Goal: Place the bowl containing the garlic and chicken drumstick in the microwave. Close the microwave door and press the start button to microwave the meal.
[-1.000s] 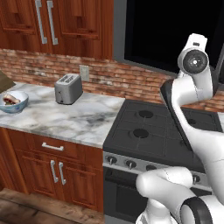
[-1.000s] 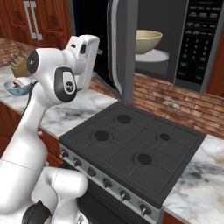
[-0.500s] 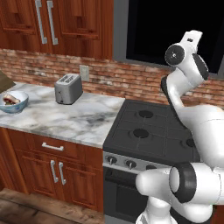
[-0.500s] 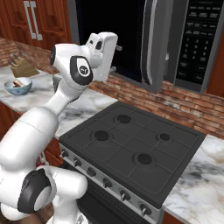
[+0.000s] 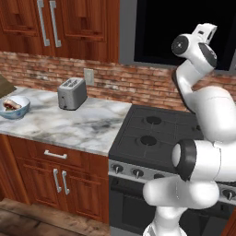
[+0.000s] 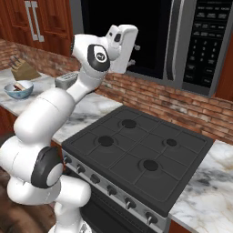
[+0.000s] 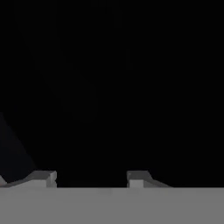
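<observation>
The microwave [image 6: 207, 68] hangs above the stove. Its door [image 6: 150, 32] of black glass, also the dark pane [image 5: 166, 27] in the left base view, lies almost flat against the microwave's front. The silver handle [image 6: 175, 43] stands beside the control panel [image 6: 209, 41]. My gripper [image 6: 134, 54] is raised against the door glass, left of the handle. In the hand view the gripper [image 7: 92, 177] faces black glass, open, its fingertips [image 7: 46, 177] apart with nothing between them. The bowl, garlic and chicken drumstick are hidden behind the door.
Below the arm lies a black stove [image 6: 136, 154] with several burners. On the marble counter [image 5: 69, 124] stand a toaster [image 5: 71, 93] and a small pale bowl [image 5: 14, 107] at the far left, with a knife block [image 6: 25, 70] behind it. Wooden cabinets [image 5: 55, 23] hang above.
The microwave door has swung from half open to almost flat against the front. My gripper went with it toward the microwave, and its fingers have drawn somewhat closer together.
</observation>
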Controlling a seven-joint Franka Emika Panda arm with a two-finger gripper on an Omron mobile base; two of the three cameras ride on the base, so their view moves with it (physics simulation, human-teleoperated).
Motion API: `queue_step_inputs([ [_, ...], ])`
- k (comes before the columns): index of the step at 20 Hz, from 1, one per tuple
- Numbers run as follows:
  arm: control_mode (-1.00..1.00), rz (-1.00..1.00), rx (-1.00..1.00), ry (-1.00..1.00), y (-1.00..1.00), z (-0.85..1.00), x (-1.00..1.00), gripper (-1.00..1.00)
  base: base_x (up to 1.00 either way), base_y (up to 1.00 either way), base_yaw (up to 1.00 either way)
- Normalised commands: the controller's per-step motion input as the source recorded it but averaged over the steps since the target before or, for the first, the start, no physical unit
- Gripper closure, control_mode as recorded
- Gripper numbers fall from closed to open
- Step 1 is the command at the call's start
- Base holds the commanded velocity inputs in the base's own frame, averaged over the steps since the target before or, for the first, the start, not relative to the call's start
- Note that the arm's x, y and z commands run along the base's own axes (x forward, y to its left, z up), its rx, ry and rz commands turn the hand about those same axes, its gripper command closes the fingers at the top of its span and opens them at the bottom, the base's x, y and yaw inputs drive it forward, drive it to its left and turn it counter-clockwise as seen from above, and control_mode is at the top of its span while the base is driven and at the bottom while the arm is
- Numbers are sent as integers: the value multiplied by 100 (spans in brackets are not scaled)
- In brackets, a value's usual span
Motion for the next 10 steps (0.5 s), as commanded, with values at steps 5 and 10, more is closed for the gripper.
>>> queue_step_inputs([
  [5, -100, 0, 14, 4, -74, 0, 63, -100, 0, 0, 0],
  [10, -100, 0, 4, 0, -40, -3, -51, -100, 0, 0, 0],
])
